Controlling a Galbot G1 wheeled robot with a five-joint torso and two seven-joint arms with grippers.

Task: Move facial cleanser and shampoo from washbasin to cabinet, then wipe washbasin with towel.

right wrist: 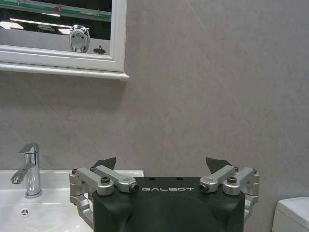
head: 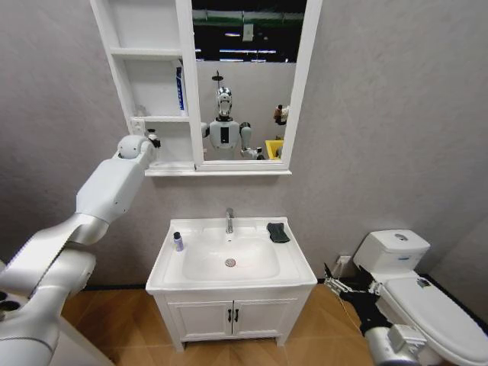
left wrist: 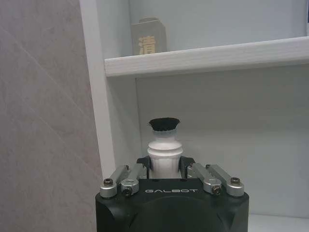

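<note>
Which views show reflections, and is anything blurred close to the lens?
Head view: the cabinet mirror reflects the robot and ceiling lights. Right wrist view: the mirror corner reflects ceiling strips; the open right gripper is sharp. Left wrist view: the left gripper, shut on a white-handled brush, is sharp, with even light.

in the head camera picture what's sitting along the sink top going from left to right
small bottle with a dark cap → chrome faucet → dark folded towel, all standing or lying on the rim of the washbasin.
</note>
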